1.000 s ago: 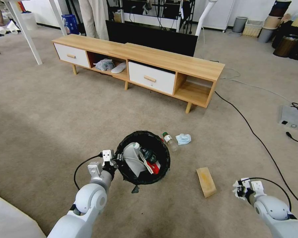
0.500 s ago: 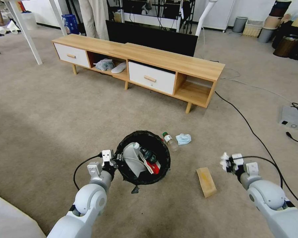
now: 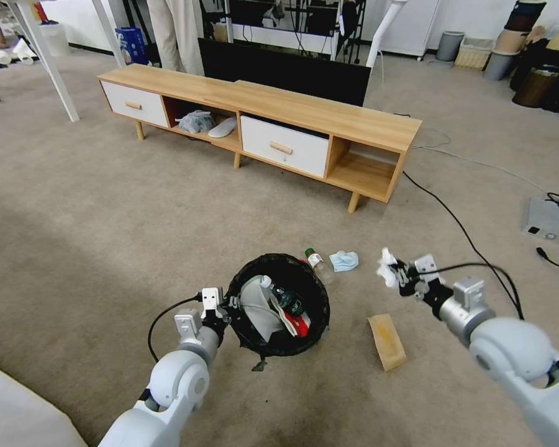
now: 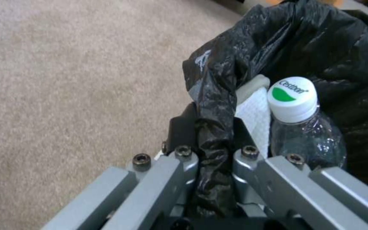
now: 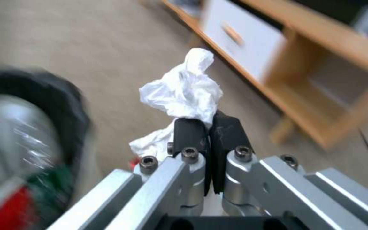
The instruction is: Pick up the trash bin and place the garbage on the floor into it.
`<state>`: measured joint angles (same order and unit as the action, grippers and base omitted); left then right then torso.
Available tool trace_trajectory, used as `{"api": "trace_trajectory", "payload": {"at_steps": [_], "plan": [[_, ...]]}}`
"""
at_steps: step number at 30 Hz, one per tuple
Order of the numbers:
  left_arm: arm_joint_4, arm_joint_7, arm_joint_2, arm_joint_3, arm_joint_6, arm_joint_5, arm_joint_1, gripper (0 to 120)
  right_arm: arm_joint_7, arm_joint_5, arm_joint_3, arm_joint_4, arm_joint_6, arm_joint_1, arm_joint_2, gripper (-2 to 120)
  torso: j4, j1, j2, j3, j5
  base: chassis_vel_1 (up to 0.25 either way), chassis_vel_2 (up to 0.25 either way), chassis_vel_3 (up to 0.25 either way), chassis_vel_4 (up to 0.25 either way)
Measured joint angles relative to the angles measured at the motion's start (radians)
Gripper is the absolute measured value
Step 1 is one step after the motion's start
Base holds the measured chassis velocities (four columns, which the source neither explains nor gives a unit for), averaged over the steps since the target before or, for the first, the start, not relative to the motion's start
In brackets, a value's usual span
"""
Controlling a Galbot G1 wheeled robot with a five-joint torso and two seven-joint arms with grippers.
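Two grippers are at work in the head view. At about 7 o'clock from the middle of the picture, the left gripper (image 3: 225,306) has its fingers clamped on the rim of the small round trash bin lined with crinkly black plastic (image 3: 278,304), which hangs just above the flat beige-brown carpet floor (image 3: 105,205) with a knotted bag tail below it. Inside the bin lie a clear plastic bottle with a white cap (image 3: 268,287), a pale wrapper and a red-and-white snack bag (image 3: 295,318). At 4 o'clock, the right gripper (image 3: 396,274) holds a crumpled white tissue (image 3: 387,266) above the carpet, its fingers together on it, well to the 3 o'clock side of the bin. Just beyond the bin's rim at 1 o'clock lie a second clear bottle with a green cap (image 3: 317,264) and a pale blue face mask (image 3: 344,261); a flat brown paper bag (image 3: 386,341) lies on the floor below the right arm. A long wooden cabinet with white drawers (image 3: 279,118) stands at 12 o'clock, and a black cable (image 3: 459,230) runs across the carpet at 3 o'clock.

From the left wrist, the fingers (image 4: 180,134) pinch a bunched fold of the black liner (image 4: 211,127) between them; the capped bottle (image 4: 297,127) stands just inside the bin, against a white sheet.

From the right wrist, the black finger pads (image 5: 192,134) press together on the tissue (image 5: 184,89), which puffs out past their tips. The bin's dark rim (image 5: 65,105) is off to one side, blurred, and the cabinet (image 5: 320,80) lies beyond.
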<state>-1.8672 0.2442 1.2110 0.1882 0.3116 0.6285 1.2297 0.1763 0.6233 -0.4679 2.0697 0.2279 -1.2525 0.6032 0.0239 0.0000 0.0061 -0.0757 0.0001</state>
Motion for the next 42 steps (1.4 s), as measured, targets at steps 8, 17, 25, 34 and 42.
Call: {"api": "trace_trajectory", "payload": {"at_steps": [8,17,25,34,42], "plan": [[0.017,0.005,-0.003,-0.037,0.017,0.0,0.002,4,0.235,0.086,0.017,0.001,-0.18,0.038,-0.157,1,-0.0003,0.0,0.0,0.0,0.0001,0.0,0.0,0.0,0.0],[0.049,0.004,-0.016,-0.115,0.033,-0.009,-0.045,4,0.324,0.112,0.043,0.014,-0.257,0.024,-0.285,1,-0.0001,0.0,0.0,0.0,0.0001,0.0,0.0,0.0,0.0],[0.079,0.005,-0.019,-0.175,0.037,-0.013,-0.085,4,0.353,0.146,0.053,0.017,-0.251,0.006,-0.425,1,-0.0002,0.0,0.0,0.0,0.0001,0.0,0.0,0.0,0.0],[0.12,0.006,-0.004,-0.253,0.036,-0.011,-0.128,4,0.388,0.141,0.053,0.02,-0.249,-0.016,-0.481,1,-0.0002,0.0,0.0,0.0,0.0001,0.0,0.0,0.0,0.0],[0.151,0.008,-0.008,-0.334,0.037,0.018,-0.177,4,0.39,0.103,0.059,0.019,-0.245,-0.031,-0.472,1,-0.0001,0.0,0.0,0.0,-0.0001,0.0,0.0,0.0,0.0]]}}
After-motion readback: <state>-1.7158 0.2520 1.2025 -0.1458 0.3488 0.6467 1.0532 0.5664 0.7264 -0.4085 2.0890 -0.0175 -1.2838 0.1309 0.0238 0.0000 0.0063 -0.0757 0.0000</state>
